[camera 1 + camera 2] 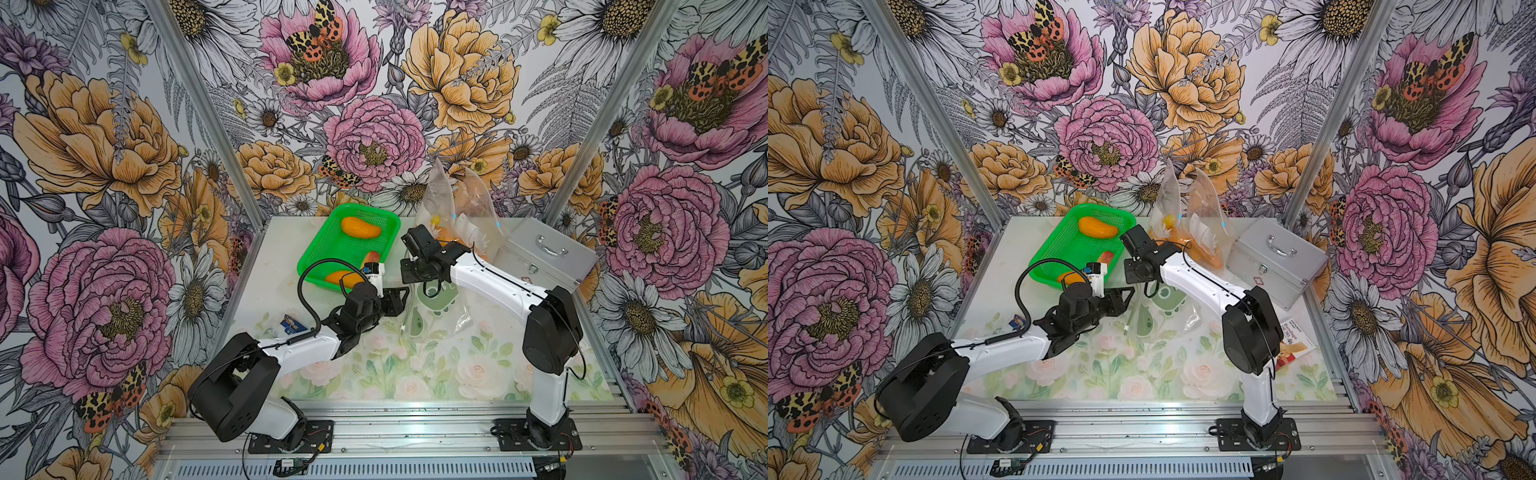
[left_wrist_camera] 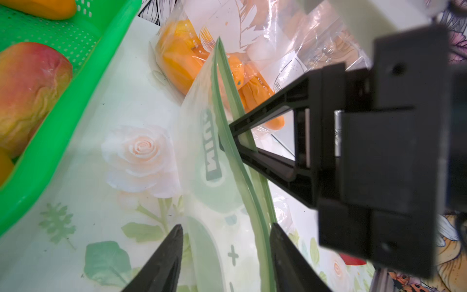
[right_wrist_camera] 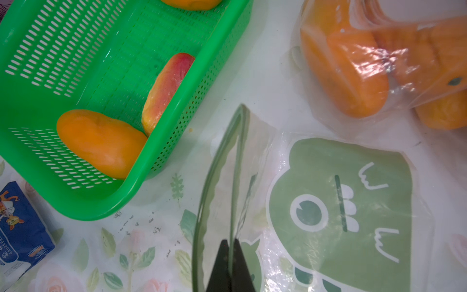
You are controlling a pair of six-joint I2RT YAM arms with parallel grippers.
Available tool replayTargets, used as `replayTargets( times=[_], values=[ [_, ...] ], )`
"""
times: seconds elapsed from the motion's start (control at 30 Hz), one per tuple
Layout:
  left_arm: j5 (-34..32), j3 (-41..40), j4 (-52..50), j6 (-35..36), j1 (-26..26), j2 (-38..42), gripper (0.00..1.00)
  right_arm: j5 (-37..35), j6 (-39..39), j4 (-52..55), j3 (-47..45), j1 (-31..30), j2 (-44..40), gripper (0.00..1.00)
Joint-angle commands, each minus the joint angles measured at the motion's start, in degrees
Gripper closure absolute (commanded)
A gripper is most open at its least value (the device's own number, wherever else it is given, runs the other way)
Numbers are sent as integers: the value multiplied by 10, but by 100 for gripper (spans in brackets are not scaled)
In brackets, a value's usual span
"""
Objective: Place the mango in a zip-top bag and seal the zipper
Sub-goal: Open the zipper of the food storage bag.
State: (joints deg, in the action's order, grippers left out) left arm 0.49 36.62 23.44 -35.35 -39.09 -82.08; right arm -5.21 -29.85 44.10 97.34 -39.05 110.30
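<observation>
While 3 mangoes (image 3: 101, 141) (2 orange, 1 red) sit in 1 green basket (image 1: 328, 249), left gripper (image 2: 226, 227) jaws spread, zip-top bag (image 3: 328, 177) rim between them; right gripper (image 3: 231, 241) pinching one lip. 2 filled bags (image 1: 478, 199) behind, 1 silver case (image 1: 548, 253) far right.

The near half of the table (image 1: 415, 374) holds a packet at either side. Farther back, the green basket (image 1: 328, 245), the filled bags (image 1: 473, 199) and the silver case (image 1: 548, 253) stand close together. The strip between basket and zip-top bag (image 3: 341, 202) looks passable, though from above it is partly hidden. The right gripper (image 3: 230, 244) pinches the bag's narrow mouth.
</observation>
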Motion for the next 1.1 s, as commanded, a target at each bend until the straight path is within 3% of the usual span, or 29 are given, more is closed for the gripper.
replayTargets(
  times=[0.0,0.17,0.73,1.07],
  values=[
    [-5,4,17,-11,6,12,35,9,12,0,7,-1,-28,100],
    [-5,20,20,-25,7,-2,26,26,11,-1,8,-1,-30,100],
    [1,99,19,-44,28,-80,28,23,0,-2,-24,-5,-64,100],
    [-55,62,-13,-72,35,2,26,5,0,-3,-43,-4,-85,100]
  ],
)
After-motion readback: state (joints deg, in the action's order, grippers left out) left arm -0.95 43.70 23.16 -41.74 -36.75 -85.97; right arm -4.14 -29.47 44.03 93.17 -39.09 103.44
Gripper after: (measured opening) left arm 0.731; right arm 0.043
